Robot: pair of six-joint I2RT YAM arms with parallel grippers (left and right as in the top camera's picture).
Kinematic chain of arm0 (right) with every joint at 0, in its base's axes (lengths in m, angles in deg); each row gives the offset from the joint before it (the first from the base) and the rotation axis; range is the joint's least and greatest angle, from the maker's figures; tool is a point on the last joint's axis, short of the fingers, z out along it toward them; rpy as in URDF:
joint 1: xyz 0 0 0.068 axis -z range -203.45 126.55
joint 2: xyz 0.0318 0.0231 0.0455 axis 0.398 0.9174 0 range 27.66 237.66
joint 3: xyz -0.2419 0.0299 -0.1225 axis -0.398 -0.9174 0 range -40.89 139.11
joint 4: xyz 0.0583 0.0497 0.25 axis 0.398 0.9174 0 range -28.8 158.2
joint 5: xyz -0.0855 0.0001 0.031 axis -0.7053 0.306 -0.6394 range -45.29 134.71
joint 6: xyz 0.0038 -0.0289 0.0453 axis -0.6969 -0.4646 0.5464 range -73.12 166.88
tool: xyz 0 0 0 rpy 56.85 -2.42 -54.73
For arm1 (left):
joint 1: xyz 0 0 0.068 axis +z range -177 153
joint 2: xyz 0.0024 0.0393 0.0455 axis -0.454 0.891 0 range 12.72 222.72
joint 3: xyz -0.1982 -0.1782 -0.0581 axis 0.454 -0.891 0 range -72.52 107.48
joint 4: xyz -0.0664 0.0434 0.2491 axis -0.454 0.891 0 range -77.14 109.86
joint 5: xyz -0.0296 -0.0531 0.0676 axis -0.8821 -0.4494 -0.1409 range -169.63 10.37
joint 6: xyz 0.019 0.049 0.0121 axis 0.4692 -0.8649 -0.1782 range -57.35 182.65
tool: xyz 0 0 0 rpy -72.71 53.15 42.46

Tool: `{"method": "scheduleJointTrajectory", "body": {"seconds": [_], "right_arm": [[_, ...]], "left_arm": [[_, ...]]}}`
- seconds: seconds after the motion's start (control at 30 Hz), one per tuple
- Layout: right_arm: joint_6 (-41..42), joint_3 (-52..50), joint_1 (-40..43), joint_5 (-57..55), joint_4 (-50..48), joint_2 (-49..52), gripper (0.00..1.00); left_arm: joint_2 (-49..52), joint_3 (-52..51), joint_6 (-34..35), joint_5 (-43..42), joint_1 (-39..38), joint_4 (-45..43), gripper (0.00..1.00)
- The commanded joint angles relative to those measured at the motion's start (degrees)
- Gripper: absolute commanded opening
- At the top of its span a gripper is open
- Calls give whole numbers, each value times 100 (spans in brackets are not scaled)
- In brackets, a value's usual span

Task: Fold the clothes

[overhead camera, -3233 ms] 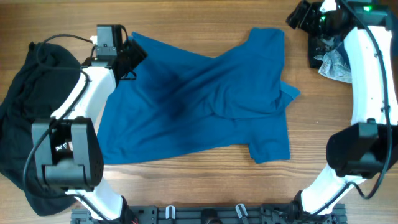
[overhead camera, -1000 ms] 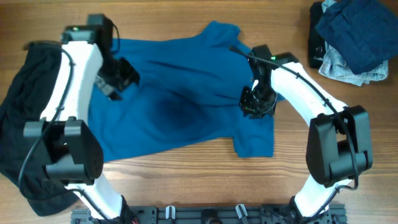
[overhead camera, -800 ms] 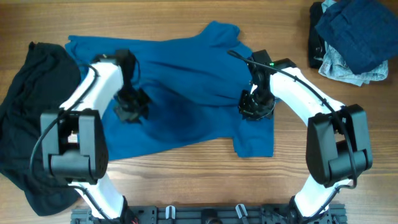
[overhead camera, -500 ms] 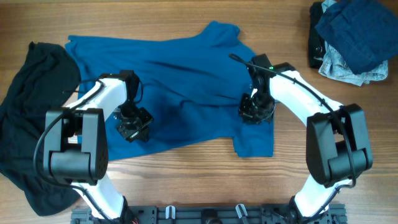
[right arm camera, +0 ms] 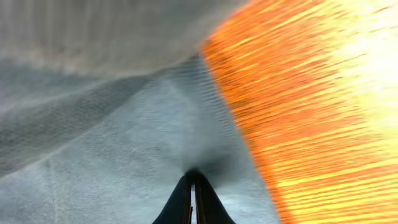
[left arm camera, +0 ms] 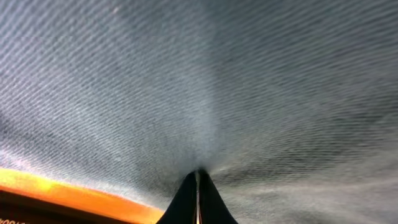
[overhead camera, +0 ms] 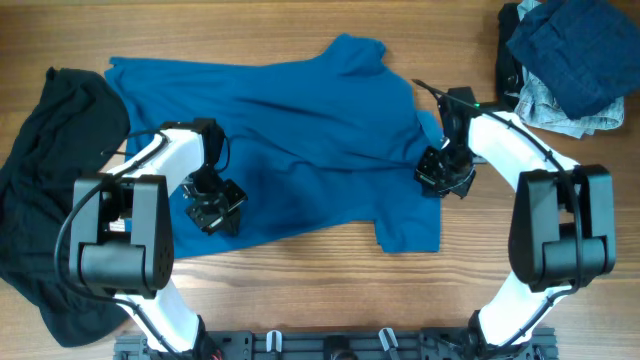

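A large mid-blue short-sleeved shirt (overhead camera: 300, 130) lies spread and rumpled across the middle of the wooden table (overhead camera: 300, 290). My left gripper (overhead camera: 213, 208) presses down on its lower left part. In the left wrist view the gripper (left arm camera: 198, 175) is shut, and the cloth (left arm camera: 249, 74) puckers into its tips. My right gripper (overhead camera: 446, 178) sits at the shirt's right edge. The right wrist view shows that gripper (right arm camera: 191, 177) shut too, pinching a pucker of the blue cloth (right arm camera: 112, 149) beside bare wood (right arm camera: 311, 112).
A black garment (overhead camera: 50, 200) lies heaped at the left edge, partly under the left arm. A pile of navy and pale-blue pieces (overhead camera: 560, 60) sits at the back right corner. Bare wood shows along the front and back edges.
The left gripper came down from the shirt's upper left to its lower left part and shut on the cloth. The right gripper came down from the back right to the shirt's right edge and shut.
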Motion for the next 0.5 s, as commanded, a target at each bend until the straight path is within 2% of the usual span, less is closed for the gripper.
{"method": "scheduleJointTrajectory", "body": {"seconds": [0.0, 0.17, 0.3, 0.47], "right_arm": [[-13, -223, 24, -142, -68, 107, 4], [402, -960, 46, -96, -428, 107, 4], [664, -970, 181, -208, -227, 107, 4], [872, -964, 1016, -424, 2, 105, 4]], "left_arm": [[63, -68, 94, -26, 9, 122, 4], [63, -72, 94, -7, -2, 188, 4], [63, -72, 85, -4, -7, 509, 4], [63, -72, 46, 168, -7, 911, 4]]}}
